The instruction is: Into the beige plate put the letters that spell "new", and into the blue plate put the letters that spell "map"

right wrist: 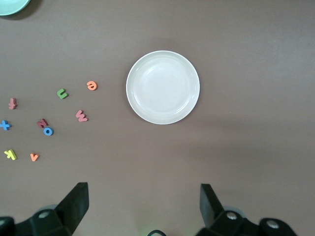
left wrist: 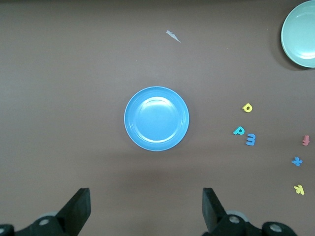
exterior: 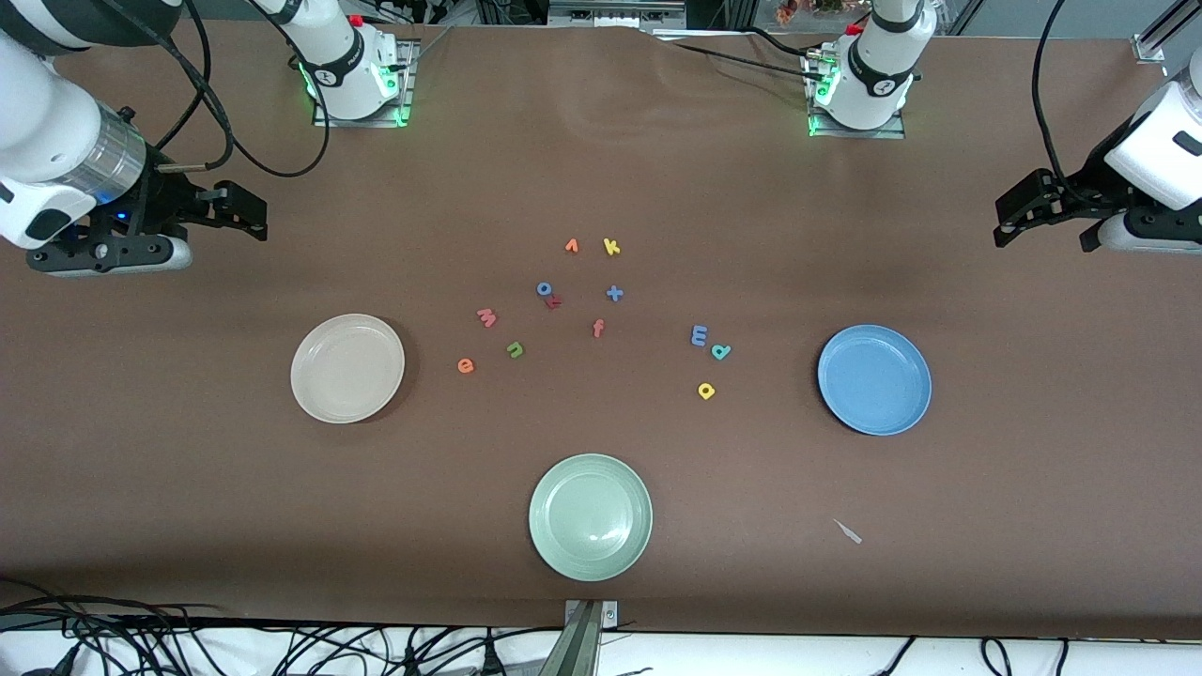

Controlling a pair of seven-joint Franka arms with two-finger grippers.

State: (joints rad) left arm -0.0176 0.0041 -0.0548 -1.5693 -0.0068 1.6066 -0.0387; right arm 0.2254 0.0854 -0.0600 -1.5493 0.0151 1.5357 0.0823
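The left gripper (exterior: 1047,223) hangs in the air at the left arm's end of the table, fingers (left wrist: 78,209) spread wide and holding nothing. The right gripper (exterior: 230,211) hangs likewise at the right arm's end, fingers (right wrist: 76,202) wide apart and seemingly empty. Both arms wait.

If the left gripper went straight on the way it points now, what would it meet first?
Probably the bare table just short of the blue plate. The open left gripper points downward there, with nothing in between; it hangs high above the table.
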